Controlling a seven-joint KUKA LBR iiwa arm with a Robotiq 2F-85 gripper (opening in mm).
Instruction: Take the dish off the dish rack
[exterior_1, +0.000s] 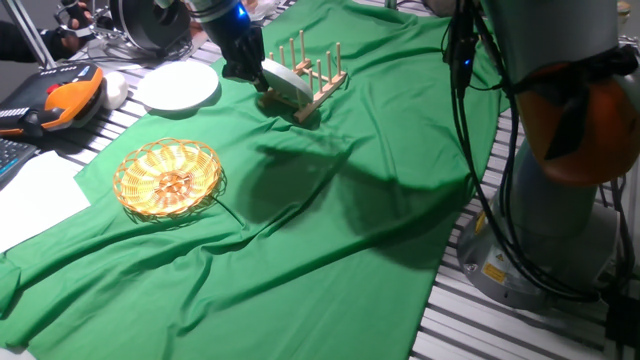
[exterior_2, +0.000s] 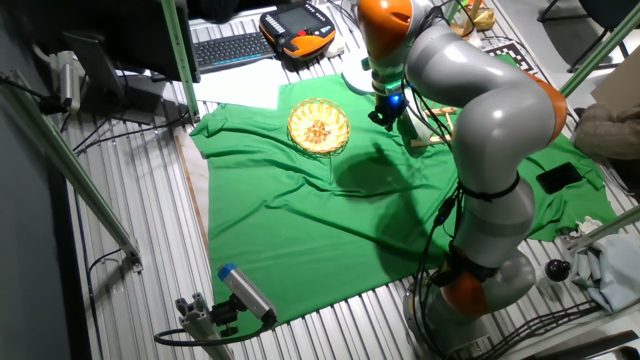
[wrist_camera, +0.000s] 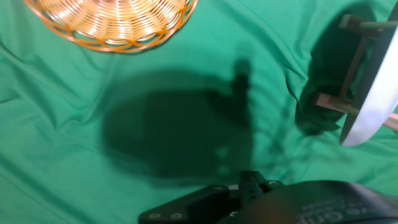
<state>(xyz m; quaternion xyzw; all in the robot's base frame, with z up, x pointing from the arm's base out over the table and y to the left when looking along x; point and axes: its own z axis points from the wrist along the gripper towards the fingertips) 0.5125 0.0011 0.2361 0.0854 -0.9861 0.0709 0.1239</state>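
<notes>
Status: the dish (exterior_1: 287, 82) is not yet removed. It stands on edge, leaning, at the near end of the dish rack (exterior_1: 312, 75), between the rack's dowel pegs. The rack sits on the green cloth (exterior_1: 330, 230).

My gripper (exterior_1: 243, 58) is just beside the rack, at the dish end, above the cloth. In the one fixed view it appears to meet the dish's rim, but I cannot tell whether it touches. I judge the approach phase to be complete or nearly so. Remaining steps: secure the dish, lift it clear of the pegs, carry it away from the rack.

Gripper state: my fingers are nearly closed; I cannot tell whether they are clamped on the dish. In the one fixed view the dark gripper body covers the fingertips. In the hand view only a dark part of the hand shows along the bottom edge; no fingertips are visible.

Limits of view:
- Hand view: the dish (wrist_camera: 376, 87) and the rack (wrist_camera: 348, 68) are cut off at the right edge. The wicker basket (wrist_camera: 112, 22) is cut off at the top.
- The other fixed view: my arm blocks most of the rack (exterior_2: 432, 142); only an edge of the dish can be made out there.
- One fixed view: a white plate (exterior_1: 177, 85) lies beside the rack, on the cloth's edge; the wicker basket (exterior_1: 167, 178) lies well apart from the rack.
</notes>
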